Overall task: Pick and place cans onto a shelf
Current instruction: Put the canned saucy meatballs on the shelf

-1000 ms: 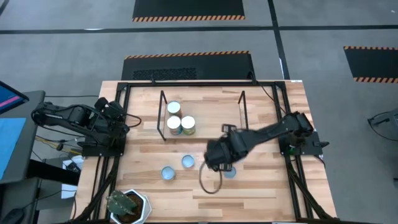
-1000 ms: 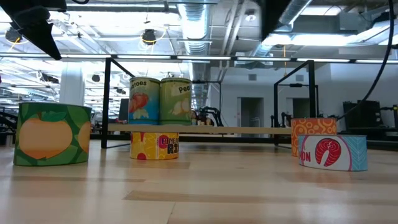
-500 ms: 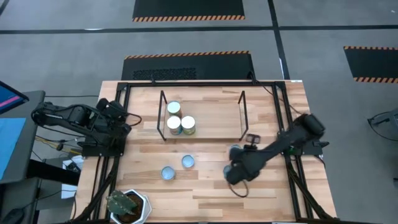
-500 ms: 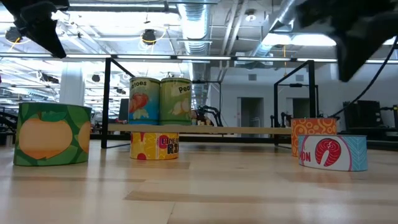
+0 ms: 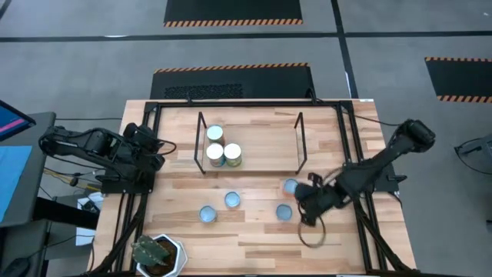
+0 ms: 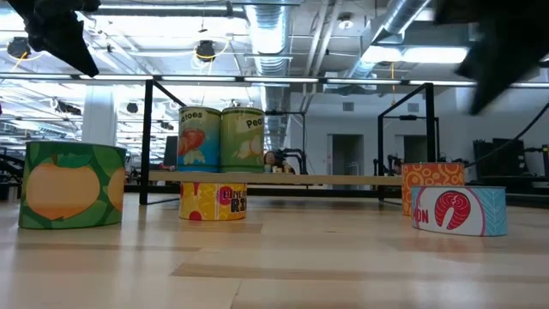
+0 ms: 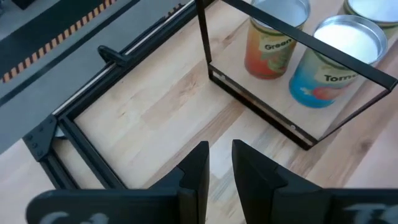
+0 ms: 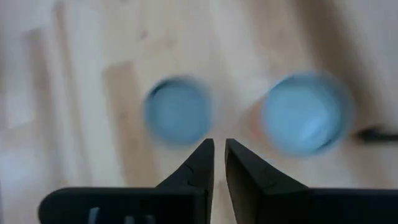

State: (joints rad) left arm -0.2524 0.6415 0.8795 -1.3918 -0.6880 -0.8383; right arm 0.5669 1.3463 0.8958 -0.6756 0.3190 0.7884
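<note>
Pale wood covers the table (image 5: 254,238). On its far half stands the shelf (image 5: 254,142), a low board with black wire frames at the two short ends. Three cans (image 5: 223,154) stand together on the shelf near its left frame; in the left wrist view an orange one (image 7: 272,37) and a blue one (image 7: 333,59) show behind the wire.

Four more cans lie on the bare table in front of the shelf: two with pale-blue tops (image 5: 207,214) (image 5: 232,200) toward the left, and two (image 5: 290,187) (image 5: 284,212) toward the right. A white pot with a plant (image 5: 157,254) sits at the near left corner.

The right gripper (image 5: 309,211) hangs above the table, just beside the two right cans. In its wrist view both blue tops are seen past the fingers (image 8: 202,165), which stand almost together with only a thin gap and hold nothing.

The left gripper (image 7: 219,163) waits at the left edge of the table, near the left end of the shelf. Its fingers also are nearly together, with a narrow slit, and empty.
</note>
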